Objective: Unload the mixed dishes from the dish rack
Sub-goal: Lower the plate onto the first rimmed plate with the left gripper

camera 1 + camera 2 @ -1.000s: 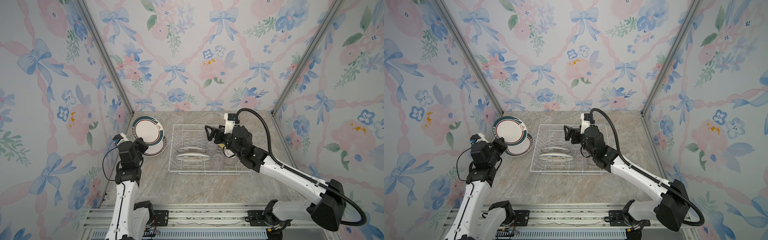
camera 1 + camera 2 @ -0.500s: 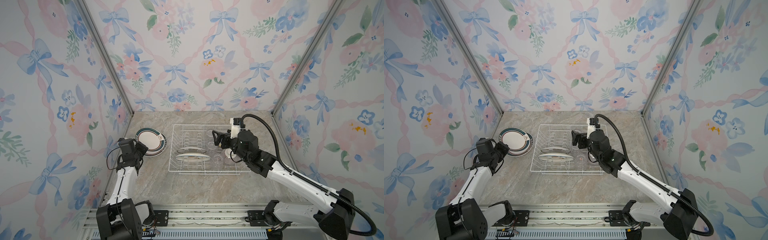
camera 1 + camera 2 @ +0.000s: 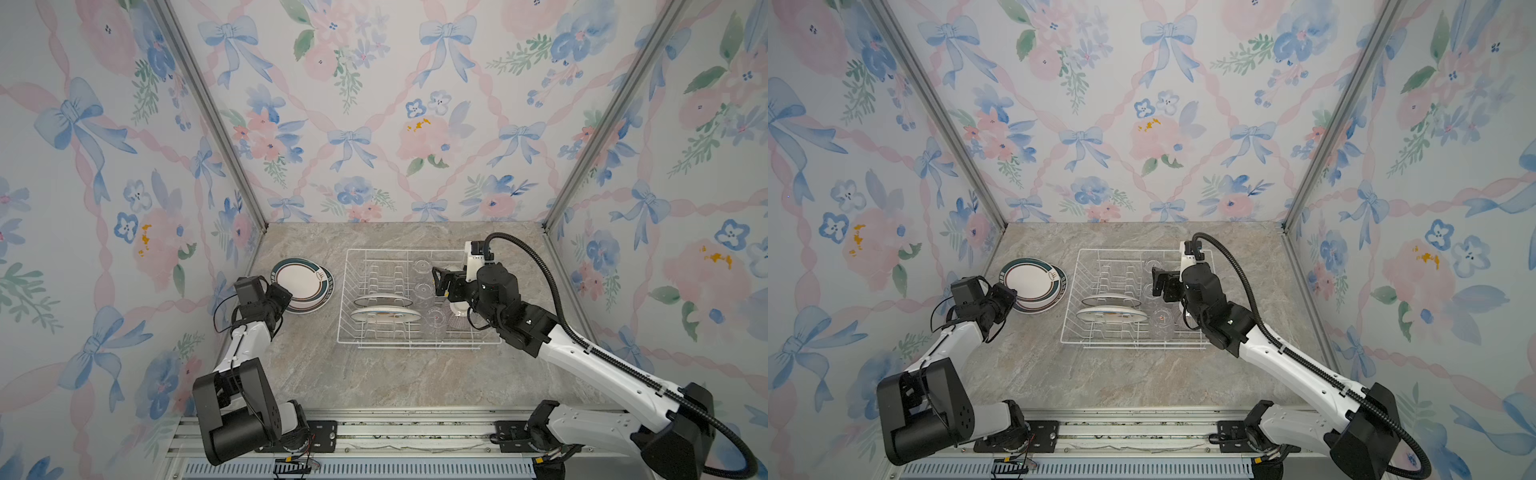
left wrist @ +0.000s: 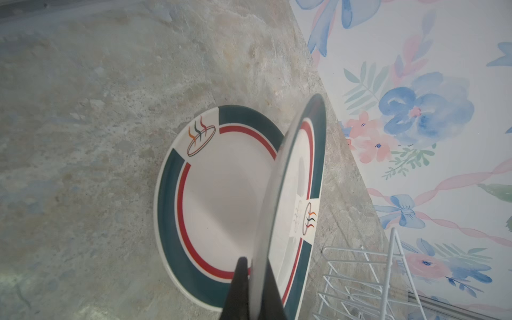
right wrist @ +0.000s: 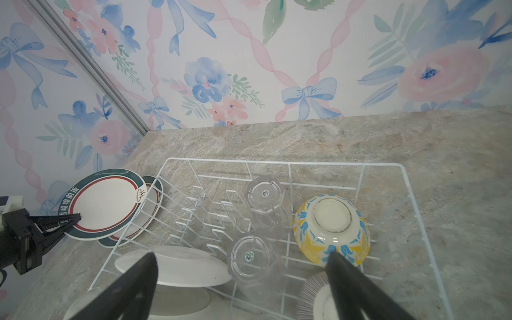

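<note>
I am looking at glossy glazed ceramic plates (image 4: 221, 194) lying on a matt, mottled stone-look worktop (image 3: 374, 374). The dish rack (image 5: 277, 162) is showing smooth white-coated wire, the glasses (image 5: 266, 205) clear and faceted, and my gripper fingers (image 5: 124, 282) matt black plastic.

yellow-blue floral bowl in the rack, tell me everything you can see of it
The yellow-blue floral bowl sits upside down in the dish rack, its plain cream foot ring facing up. It looks like glazed ceramic, with blue motifs on yellow. A clear glass stands beside it; whether they touch is unclear. The open right gripper hovers near without holding it.
</note>
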`<state>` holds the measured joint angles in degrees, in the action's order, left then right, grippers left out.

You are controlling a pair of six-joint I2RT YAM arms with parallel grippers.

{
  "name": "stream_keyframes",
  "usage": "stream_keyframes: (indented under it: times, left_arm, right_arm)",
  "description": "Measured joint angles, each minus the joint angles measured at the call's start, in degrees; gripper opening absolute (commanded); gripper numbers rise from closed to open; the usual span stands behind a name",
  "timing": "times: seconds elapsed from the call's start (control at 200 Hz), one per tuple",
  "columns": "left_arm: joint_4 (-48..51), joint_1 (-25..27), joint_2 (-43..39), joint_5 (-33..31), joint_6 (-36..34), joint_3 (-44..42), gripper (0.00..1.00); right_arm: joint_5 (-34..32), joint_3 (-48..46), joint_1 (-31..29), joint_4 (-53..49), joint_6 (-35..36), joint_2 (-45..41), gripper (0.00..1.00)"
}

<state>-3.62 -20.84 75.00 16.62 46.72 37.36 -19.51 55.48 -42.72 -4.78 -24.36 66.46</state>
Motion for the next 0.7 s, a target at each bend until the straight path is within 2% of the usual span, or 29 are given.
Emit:
stream_keyframes:
  times: [0.385,0.7]
  left_arm:
    - [-5.25,0.0,5.2,2.84,2.23,-0.02,0.0]
    - [-5.64,-0.39,8.96,3.85,2.38,-0.02,0.0]
  right_arm:
    - [-0.33,-0.07,0.0,-2.99,0.0,-0.61,0.97]
    - [-0.52,-0.07,0.0,-4.68,0.0,-0.68,0.97]
